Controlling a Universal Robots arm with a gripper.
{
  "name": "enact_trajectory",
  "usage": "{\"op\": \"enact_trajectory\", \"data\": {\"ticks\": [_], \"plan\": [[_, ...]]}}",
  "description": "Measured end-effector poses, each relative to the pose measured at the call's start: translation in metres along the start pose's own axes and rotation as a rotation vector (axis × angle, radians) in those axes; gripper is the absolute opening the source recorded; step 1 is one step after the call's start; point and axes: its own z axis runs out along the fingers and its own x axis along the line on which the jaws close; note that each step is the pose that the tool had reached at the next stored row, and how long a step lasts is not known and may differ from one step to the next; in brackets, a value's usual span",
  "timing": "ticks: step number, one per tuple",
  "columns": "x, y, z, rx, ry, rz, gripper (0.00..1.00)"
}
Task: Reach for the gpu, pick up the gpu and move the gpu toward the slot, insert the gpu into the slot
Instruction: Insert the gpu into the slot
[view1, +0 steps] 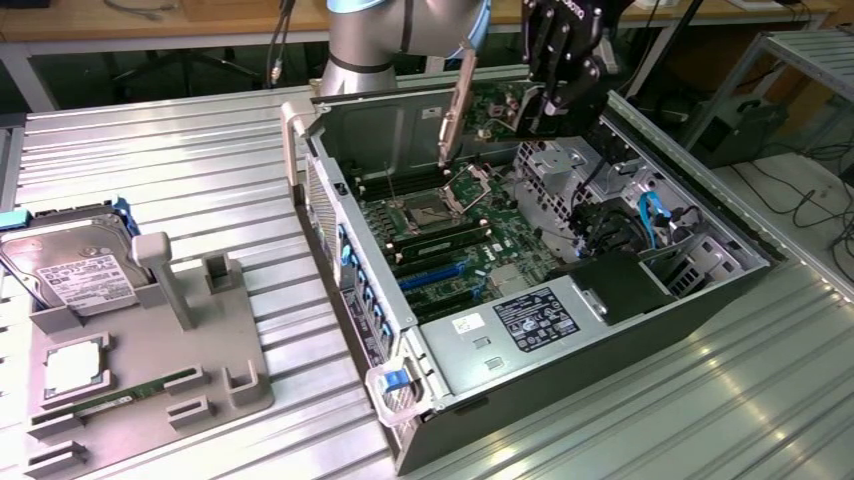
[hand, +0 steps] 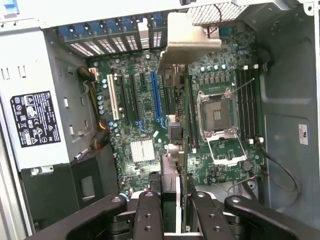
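Wrist view: gripper (hand: 174, 201) jaws part-closed, clamping gpu (hand: 172, 172) above motherboard (hand: 142, 107).

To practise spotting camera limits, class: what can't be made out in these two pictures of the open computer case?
- Wrist view: the gpu is edge-on, its faces hidden.
- Exterior view: the hand holding it is cut by the top edge.
- Wrist view: the bracket covers motherboard behind it.
- Wrist view: the power supply label's print is too small.
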Motion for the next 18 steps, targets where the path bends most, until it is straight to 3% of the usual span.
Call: {"op": "enact_trajectory", "data": {"ticks": [18], "plan": [[0.0028, -0.0004, -0.0001, -0.0032, -0.0062, -0.155, 0.27]]}}
